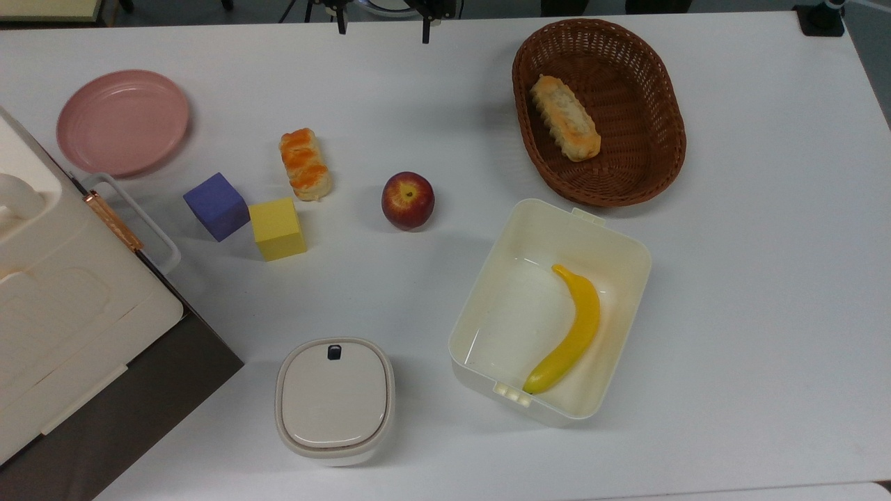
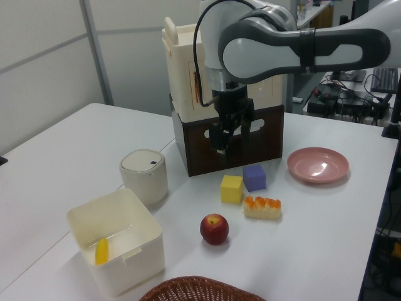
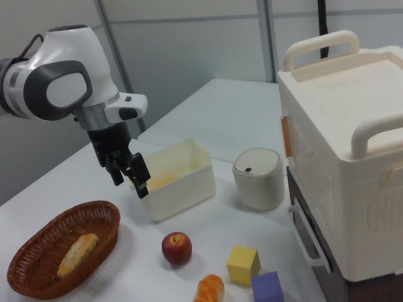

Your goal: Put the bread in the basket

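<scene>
**Gripper raised and empty, bread on the open table**

We see the gripper hanging above the table, its 2 fingers spread apart with nothing between them. The arm reaches across horizontally in the left view, wrist bent so the fingers point down, tilted slightly in the right view.

The bread lies on bare table below the gripper and touches nothing; in the right view it sits lower right of the gripper. It is a short stubby roll with cream sides and an orange glazed braided top. Just beside it stand 2 cubes, a yellow block and a purple block, which touch at a corner in the top view. A round red apple sits near the bread on its other side.

The basket, oval, dark-brown woven wicker, lies lower left of the gripper in the right view, reaching close to the table's far edge in the top view. It holds a pale ridged loaf. Open table lies between bread and basket apart from the apple. A smooth cream tub holding a banana sits just beside the basket.
</scene>
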Controlling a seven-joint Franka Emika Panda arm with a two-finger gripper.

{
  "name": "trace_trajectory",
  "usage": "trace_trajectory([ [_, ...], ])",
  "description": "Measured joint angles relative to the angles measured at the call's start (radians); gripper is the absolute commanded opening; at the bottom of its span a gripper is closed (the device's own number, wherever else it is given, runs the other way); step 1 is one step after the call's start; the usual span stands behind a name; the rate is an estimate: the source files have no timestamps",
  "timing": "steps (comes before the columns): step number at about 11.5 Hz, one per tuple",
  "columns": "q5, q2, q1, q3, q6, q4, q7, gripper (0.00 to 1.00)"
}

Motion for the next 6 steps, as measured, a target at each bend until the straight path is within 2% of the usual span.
trace_trajectory([
  [6,0.000,0.000,-0.003,-0.014,-0.042,0.000,-0.005,1.00],
])
